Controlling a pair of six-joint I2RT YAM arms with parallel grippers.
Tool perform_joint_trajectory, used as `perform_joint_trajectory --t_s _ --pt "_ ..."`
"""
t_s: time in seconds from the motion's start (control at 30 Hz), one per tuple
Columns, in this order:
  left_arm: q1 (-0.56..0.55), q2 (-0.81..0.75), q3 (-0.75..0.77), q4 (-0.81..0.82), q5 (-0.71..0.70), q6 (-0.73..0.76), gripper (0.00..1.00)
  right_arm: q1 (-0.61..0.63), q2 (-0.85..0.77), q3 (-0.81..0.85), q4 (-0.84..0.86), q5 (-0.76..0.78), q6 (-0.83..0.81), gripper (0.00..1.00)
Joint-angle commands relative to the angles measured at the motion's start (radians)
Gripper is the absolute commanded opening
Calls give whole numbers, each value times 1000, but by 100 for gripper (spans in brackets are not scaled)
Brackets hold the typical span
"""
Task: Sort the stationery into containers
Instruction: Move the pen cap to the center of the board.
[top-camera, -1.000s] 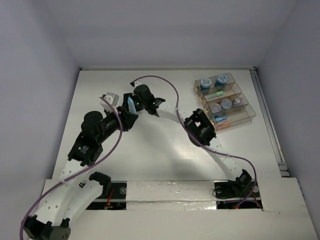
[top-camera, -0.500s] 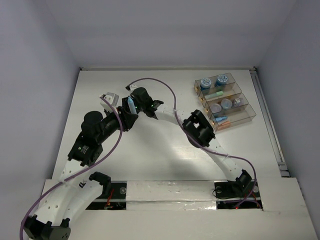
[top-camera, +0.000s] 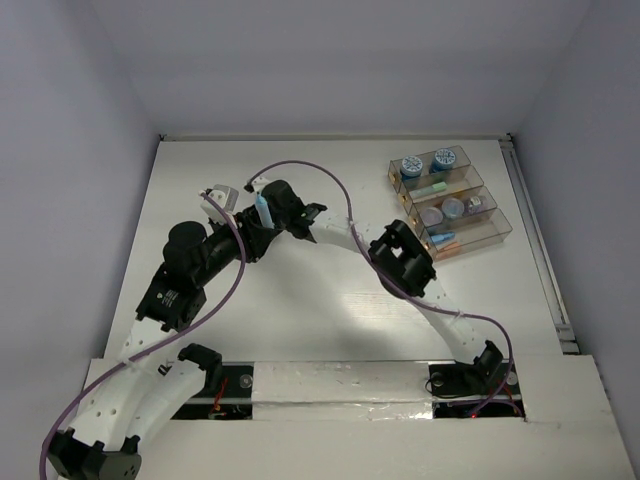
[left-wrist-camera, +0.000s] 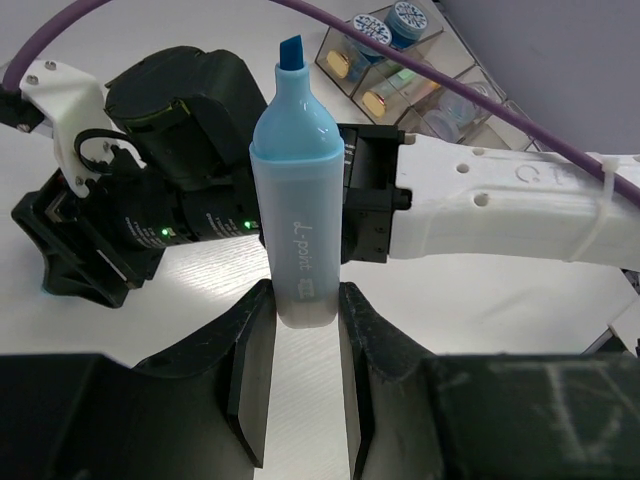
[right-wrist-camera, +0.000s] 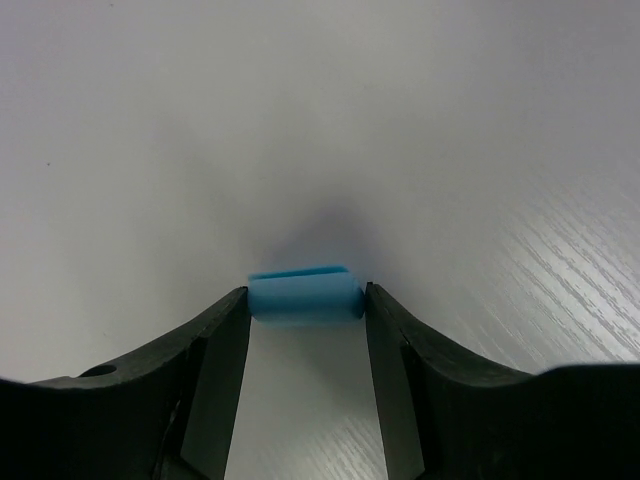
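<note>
A light-blue highlighter stick (left-wrist-camera: 298, 200) stands upright with its dark blue tip bare, and my left gripper (left-wrist-camera: 303, 310) is shut on its lower end. From above, the stick (top-camera: 263, 208) is left of the table's middle, with my left gripper (top-camera: 257, 224) just below it. My right gripper (right-wrist-camera: 305, 300) is shut on a small blue cap (right-wrist-camera: 303, 298), gripping it by its two ends. In the top view the right gripper (top-camera: 270, 194) sits right beside the stick's top. The containers (top-camera: 450, 200) stand at the far right.
The clear bins (left-wrist-camera: 400, 70) hold blue rolls (top-camera: 411, 166), a green stick (top-camera: 430, 187), small jars (top-camera: 452, 208) and short sticks (top-camera: 441, 240). The right arm's black wrist (left-wrist-camera: 500, 200) crosses behind the highlighter. Purple cables loop above both wrists.
My right gripper's jaws have narrowed onto the blue cap, and its wrist has shifted a little towards the front. The left gripper keeps the highlighter still.
</note>
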Motion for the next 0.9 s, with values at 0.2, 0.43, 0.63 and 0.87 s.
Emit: perform_joint_trajectory --t_s 0.2,0.43,0.63,0.87 --pt "6 2 -4 51 11 7 0 2 -126 -277 -81 89 -213 52" --pt "6 7 -6 56 17 2 0 -67 -264 -476 -21 -10 -330 54" --pt "6 7 -6 58 19 1 0 -111 -391 -633 31 -7 -407 56" --pt "6 19 -7 61 28 -2 0 -170 -477 -725 2 -33 -444 72"
